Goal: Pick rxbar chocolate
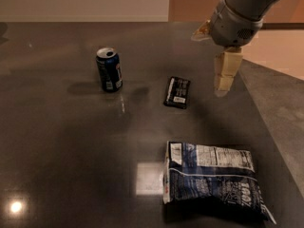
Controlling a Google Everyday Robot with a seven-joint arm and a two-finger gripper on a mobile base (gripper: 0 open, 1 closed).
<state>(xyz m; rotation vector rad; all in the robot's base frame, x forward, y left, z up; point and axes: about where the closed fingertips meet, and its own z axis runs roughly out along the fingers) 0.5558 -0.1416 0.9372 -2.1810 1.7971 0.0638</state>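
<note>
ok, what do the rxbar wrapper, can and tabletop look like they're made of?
rxbar chocolate: thin plastic or foil film, likely; flat black with white print.
can: metal, probably aluminium; bright silvery top rim, glossy printed side.
table: dark polished stone or laminate, unclear which; it mirrors lights and the can.
hand hovers right of the bar, above the table.

The gripper (222,85) hangs pointing down over the right part of the dark table (57,141), to the right of the rxbar chocolate (177,92) and apart from it, its grey arm (237,18) rising to the upper right corner. The rxbar chocolate lies flat, black with white print and a small white label patch, and a dark blue soda can (109,69) stands upright to its left. Nearer the camera a crinkled blue-and-white chip bag (213,179) lies flat, well apart from the bar, a pale square reflection (149,178) just beside it
</note>
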